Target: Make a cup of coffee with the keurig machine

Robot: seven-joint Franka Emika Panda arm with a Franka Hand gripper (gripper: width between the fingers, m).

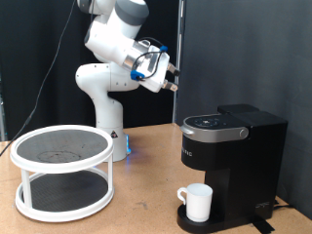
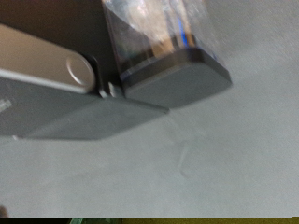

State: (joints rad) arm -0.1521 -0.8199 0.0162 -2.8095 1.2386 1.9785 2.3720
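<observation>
The black keurig machine (image 1: 232,146) stands on the table at the exterior view's right, its top lid down. The small white cup (image 1: 197,202) sits upright on the drip tray under its spout. My gripper (image 1: 172,85) hangs high in the air, above and to the exterior view's left of the machine, tilted towards it and well clear of both. The gripper (image 2: 110,89) is wide open, and nothing shows between its fingers. The machine's silver-grey lid handle and dark top show in the blurred wrist view; the cup is out of it.
A white two-tier round stand (image 1: 62,171) with dark shelves fills the exterior view's left of the wooden table (image 1: 146,200). The robot's white base (image 1: 105,107) stands behind it. A black curtain hangs at the back.
</observation>
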